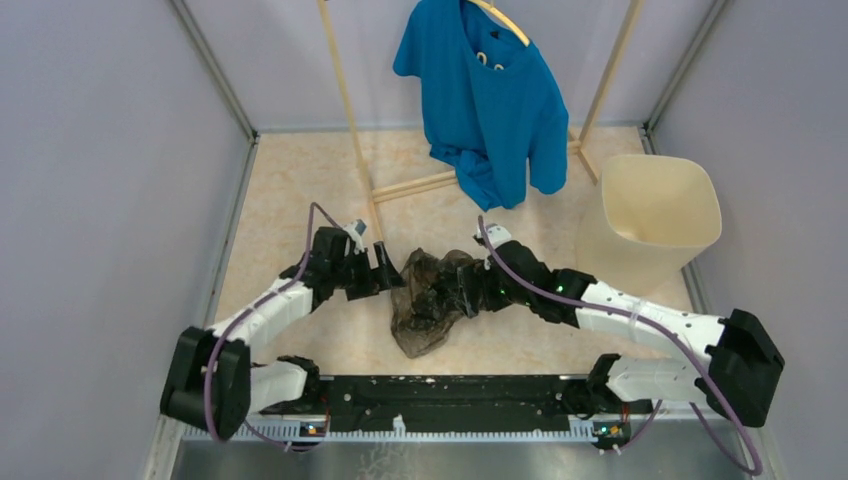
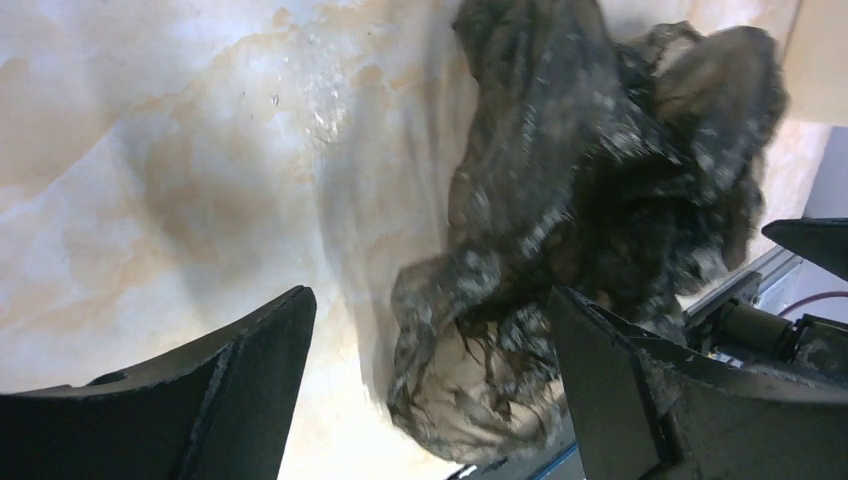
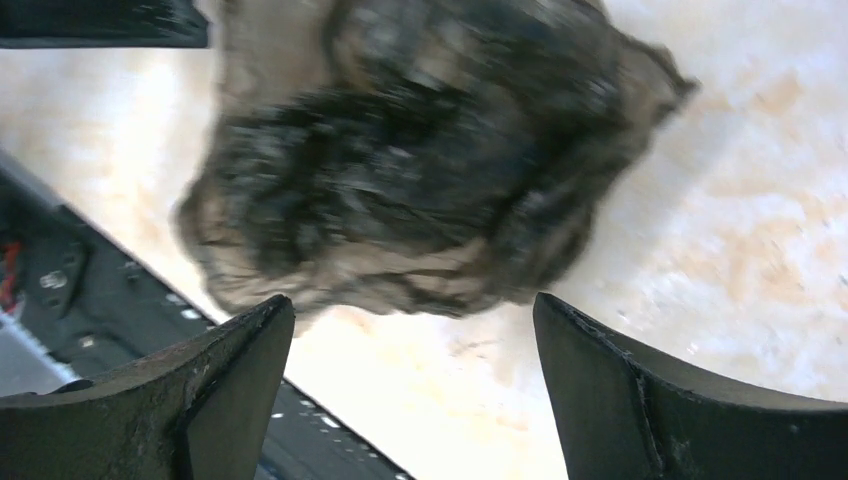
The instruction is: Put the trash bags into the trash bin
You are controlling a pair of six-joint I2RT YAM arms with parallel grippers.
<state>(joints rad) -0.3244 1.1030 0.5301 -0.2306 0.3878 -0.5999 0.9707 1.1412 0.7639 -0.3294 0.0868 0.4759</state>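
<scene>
A: Left gripper (image 1: 390, 273): jaws spread wide, nothing between them. Right gripper (image 1: 480, 283): spread the same way, nothing clamped. Both wrist views are blurred.

B: And the bag?

A: The trash bag (image 1: 430, 298) is a crumpled dark heap on the table (image 1: 290, 190), centre-near, between the two grippers. The left gripper sits at its left edge and the right gripper at its right edge. The top view can't settle whether either actually touches it. In the left wrist view the plastic bulks close beside one finger (image 2: 620, 390). In the right wrist view it sits just ahead of the fingertips, not between them.

B: Bin?

A: The trash bin (image 1: 650, 215) is upright at the far right, nothing visible inside, well apart from the bag. A blue T-shirt (image 1: 490, 110) hangs on the wooden rack (image 1: 350, 110), far-centre.

B: Which step?

A: Reads as the approach to the grasp; nothing is lifted yet. Next, I'd judge, one gripper needs to close on a thick fold, since thin film slips. Then lift until the trailing plastic clears the rim, carry it right and far, and let go over the mouth. A loose tail could drape outside the bin, so the other gripper may have to tuck it in.
</scene>
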